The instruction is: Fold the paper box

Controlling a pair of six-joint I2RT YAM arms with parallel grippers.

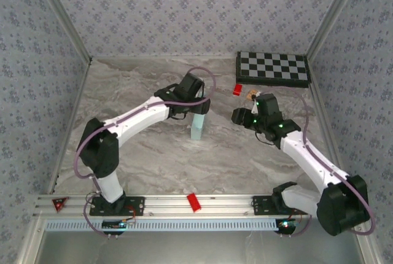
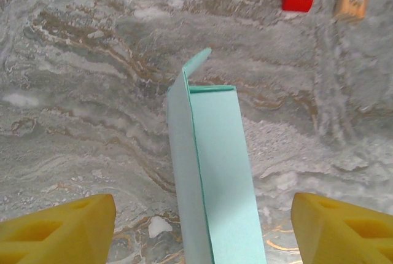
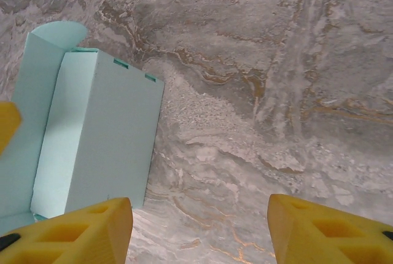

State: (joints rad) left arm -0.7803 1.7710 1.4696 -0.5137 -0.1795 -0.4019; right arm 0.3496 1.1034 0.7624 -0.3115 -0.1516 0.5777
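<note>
Overhead, the paper box (image 1: 198,126) appears to stand on end near the middle of the table (image 1: 141,153), a slim pale-blue column. The left arm's wrist bends right over it and the right arm's wrist hangs near it on the right. A checkerboard (image 1: 273,69) lies at the far right, with a red block (image 1: 237,89) and a small wooden block (image 1: 250,94) close by.

From the left wrist, the left fingers (image 2: 61,227) stand wide open on either side of the box and touch neither wall. A flap juts out at the box's far end, not tucked in.

From the right wrist, the right fingers (image 3: 331,230) are open too, with bare table between them. The box sits off to their left, one corner just beside a finger, and a rounded flap hangs open at its far end.

By the look of it, the body is formed and closing the end flaps is the step in hand. The next move likely calls for one arm to steady the walls while the other presses a loose flap in gently, since thin card buckles.
</note>
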